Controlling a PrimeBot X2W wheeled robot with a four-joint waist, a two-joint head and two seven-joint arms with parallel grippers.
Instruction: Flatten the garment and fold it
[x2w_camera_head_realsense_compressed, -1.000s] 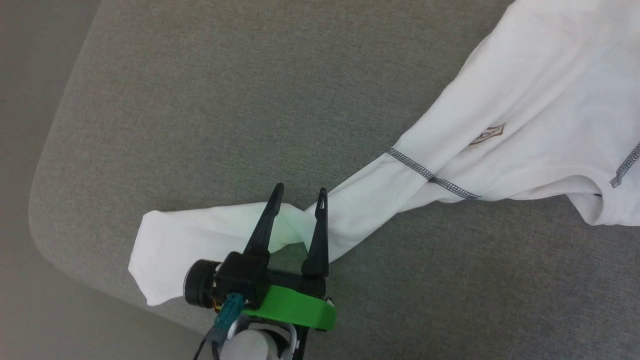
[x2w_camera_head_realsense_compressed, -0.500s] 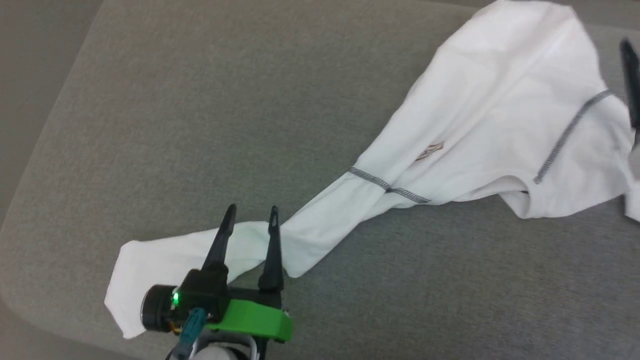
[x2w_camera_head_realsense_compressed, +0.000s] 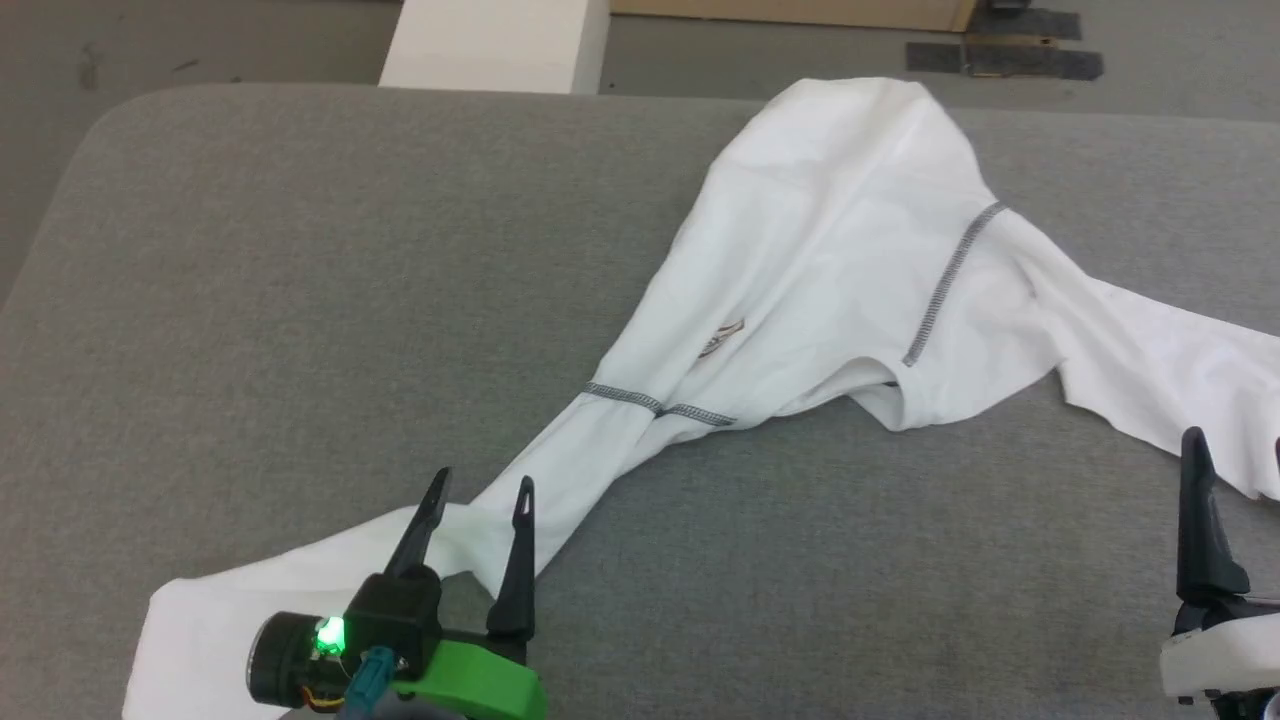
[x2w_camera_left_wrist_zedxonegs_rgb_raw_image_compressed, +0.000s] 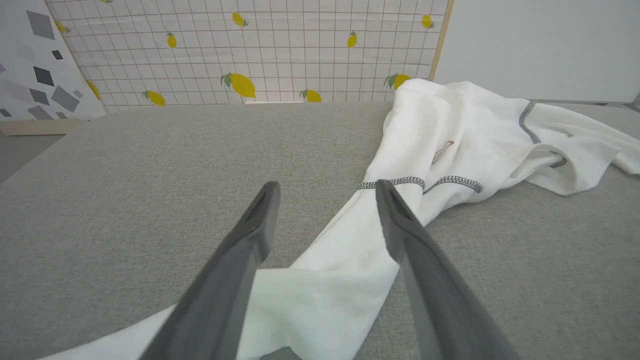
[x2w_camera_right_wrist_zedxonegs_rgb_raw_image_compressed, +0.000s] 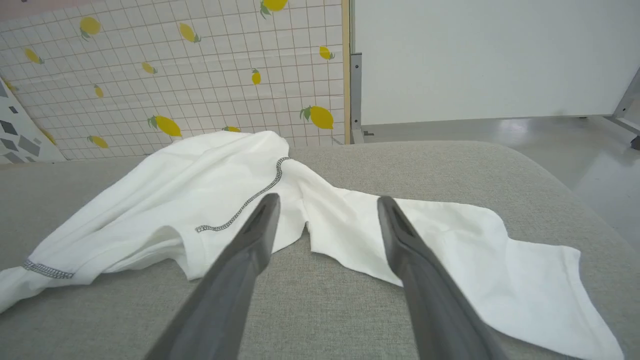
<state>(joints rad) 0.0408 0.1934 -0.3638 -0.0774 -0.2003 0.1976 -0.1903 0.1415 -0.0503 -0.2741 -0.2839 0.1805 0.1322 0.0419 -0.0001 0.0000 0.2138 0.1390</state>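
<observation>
Two grippers, both with fingers spread wide and nothing pinched. Your left gripper (x2w_camera_head_realsense_compressed: 482, 482) hangs over the left sleeve (x2w_camera_head_realsense_compressed: 260, 590), which runs out to the near left corner of the tabletop (x2w_camera_head_realsense_compressed: 250, 300); its tips are clear of the cloth. Your right gripper (x2w_camera_right_wrist_zedxonegs_rgb_raw_image_compressed: 327, 200) stands near the near right corner, just beside the right sleeve (x2w_camera_right_wrist_zedxonegs_rgb_raw_image_compressed: 450, 240), which trails toward the right edge

One garment (x2w_camera_head_realsense_compressed: 830, 250): white, with grey-stitched seams and a small brown-bordered patch (x2w_camera_head_realsense_compressed: 722, 340). Its body is bunched and narrowed toward the far edge, right of middle, with the neck opening facing the near edge

Step in hand, as you may judge it: flattening, early, no fold made. The next move calls for a low pinch on each sleeve, then an outward pull to widen the body

One tabletop: grey woven cover, rounded corners. Beyond its far edge you have one white box (x2w_camera_head_realsense_compressed: 495, 45) and grey floor with dark tape strips (x2w_camera_head_realsense_compressed: 1000, 55). Behind stand a lemon-print grid panel (x2w_camera_left_wrist_zedxonegs_rgb_raw_image_compressed: 240, 50) and a plain white wall (x2w_camera_right_wrist_zedxonegs_rgb_raw_image_compressed: 475, 60)
</observation>
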